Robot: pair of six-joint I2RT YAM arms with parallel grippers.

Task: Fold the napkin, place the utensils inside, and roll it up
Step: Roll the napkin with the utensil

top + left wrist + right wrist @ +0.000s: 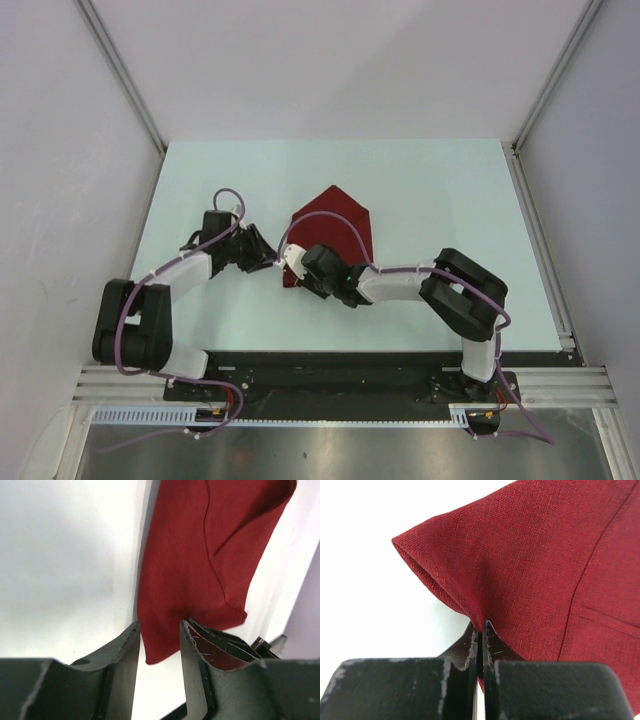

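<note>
The dark red napkin (338,222) lies mid-table, partly folded with a point toward the far side. My right gripper (293,272) is at its near left corner; in the right wrist view the gripper (481,628) is shut on a pinched fold of the napkin (535,565), lifting that edge slightly. My left gripper (264,251) is just left of the napkin, open. In the left wrist view its fingers (134,632) straddle the napkin's corner (160,640) without closing on it. No utensils are in view.
The pale table (440,190) is bounded by metal frame rails at left (120,70) and right (545,230). Both arm bases stand on the black rail at the near edge (330,380).
</note>
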